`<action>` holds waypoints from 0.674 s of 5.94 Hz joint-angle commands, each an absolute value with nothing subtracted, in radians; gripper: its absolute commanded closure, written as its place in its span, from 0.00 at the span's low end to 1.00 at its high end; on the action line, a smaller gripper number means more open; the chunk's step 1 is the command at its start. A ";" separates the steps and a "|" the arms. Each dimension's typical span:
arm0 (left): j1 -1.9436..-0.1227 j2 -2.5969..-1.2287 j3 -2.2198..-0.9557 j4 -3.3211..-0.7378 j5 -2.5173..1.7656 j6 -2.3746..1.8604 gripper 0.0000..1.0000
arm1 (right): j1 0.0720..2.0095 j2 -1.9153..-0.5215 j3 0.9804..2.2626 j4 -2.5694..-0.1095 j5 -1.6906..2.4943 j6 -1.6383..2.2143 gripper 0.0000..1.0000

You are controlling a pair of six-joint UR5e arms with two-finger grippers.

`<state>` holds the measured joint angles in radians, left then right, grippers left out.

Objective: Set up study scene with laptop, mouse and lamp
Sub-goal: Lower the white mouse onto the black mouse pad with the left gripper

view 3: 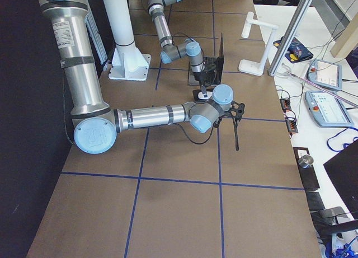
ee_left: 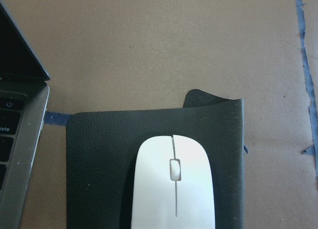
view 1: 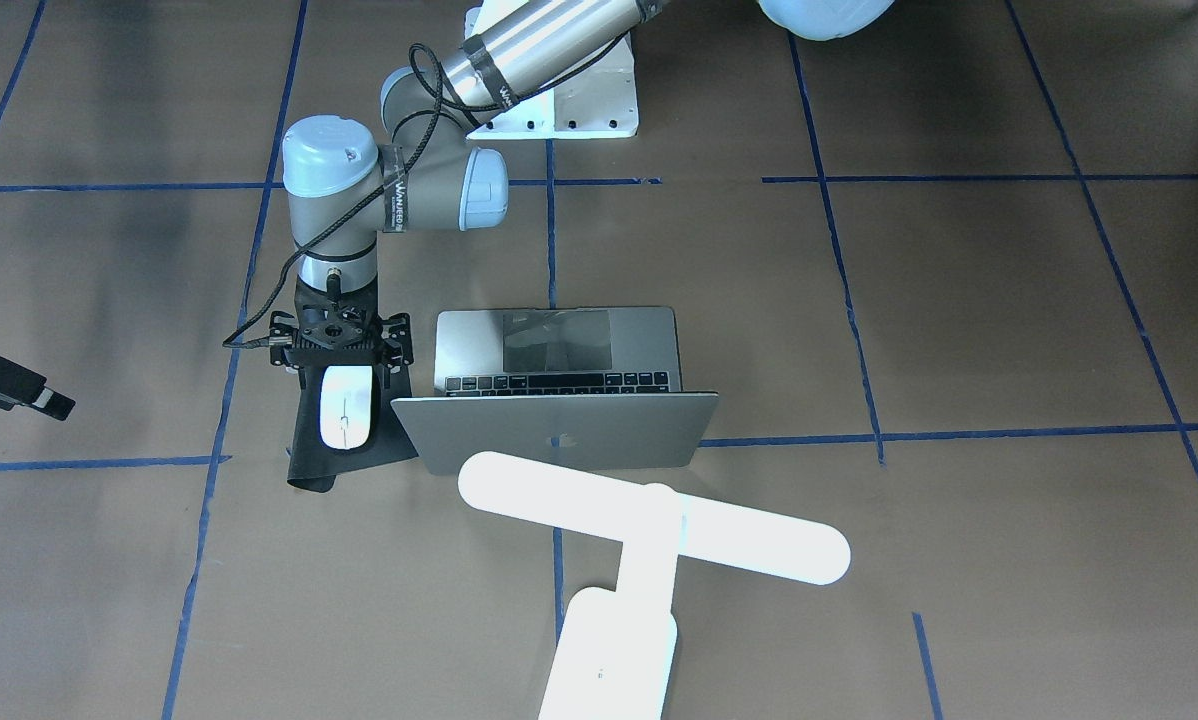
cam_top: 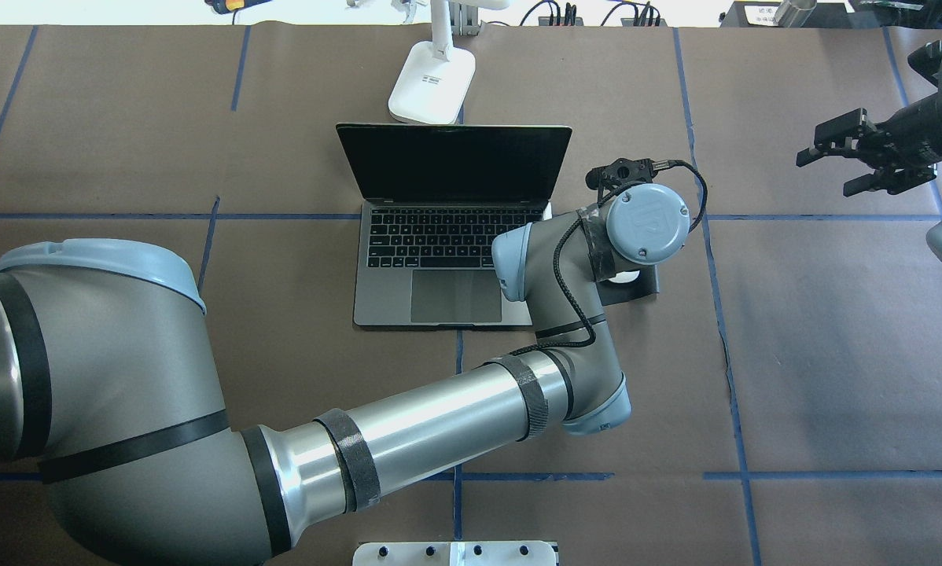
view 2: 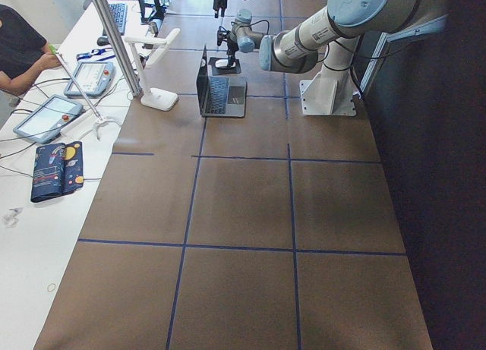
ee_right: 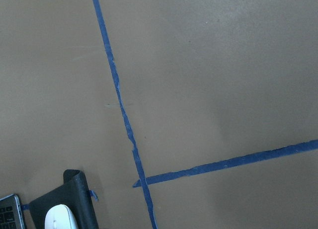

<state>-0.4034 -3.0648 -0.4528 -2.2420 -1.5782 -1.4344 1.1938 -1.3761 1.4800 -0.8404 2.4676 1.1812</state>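
The laptop [cam_top: 439, 259] stands open in the middle of the table [cam_top: 833, 354], with its screen turned to the robot. The lamp [view 1: 649, 515] stands just behind the lid, on the operators' side, and its long head stays on that side, short of the lid.

The mouse [view 1: 347, 408] lies on a black mat [ee_left: 99, 154] just beside the laptop, on the robot's right side of it. One far corner of the mat is curled up.

The left arm reaches across in front of the laptop, and the left gripper [view 1: 337, 345] points down at a slant above the end of the mouse that is nearer to the robot. In the left wrist view the mouse fills the lower middle, so it lies almost directly under the fingers, and a little more to the far side. Its long axis runs away from the robot, parallel to the side edge of the laptop. In my judgement, a grasp must therefore close across the narrow width, from left and right.

The fingers of the left gripper are wide apart, and it is not sure that they touch the mouse.

The right gripper [cam_top: 848, 161] hangs well apart, far to the robot's right, with fingers spread and holding nothing. The left arm is clearly the nearer one.
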 commanded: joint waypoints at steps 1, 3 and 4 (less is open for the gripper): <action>-0.405 -3.069 -0.484 -2.241 -1.586 -1.445 0.00 | 1.218 -1.370 1.482 -0.845 2.499 1.181 0.00; -0.408 -3.033 -0.616 -2.209 -1.598 -1.447 0.00 | 1.253 -1.373 1.482 -0.847 2.510 1.180 0.00; -0.408 -2.928 -0.817 -2.130 -1.641 -1.448 0.00 | 1.267 -1.376 1.486 -0.847 2.510 1.180 0.00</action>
<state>-0.4076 -3.0059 -0.6595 -2.1896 -1.6100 -1.4468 1.2520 -1.3733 1.4836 -0.8466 2.5084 1.1800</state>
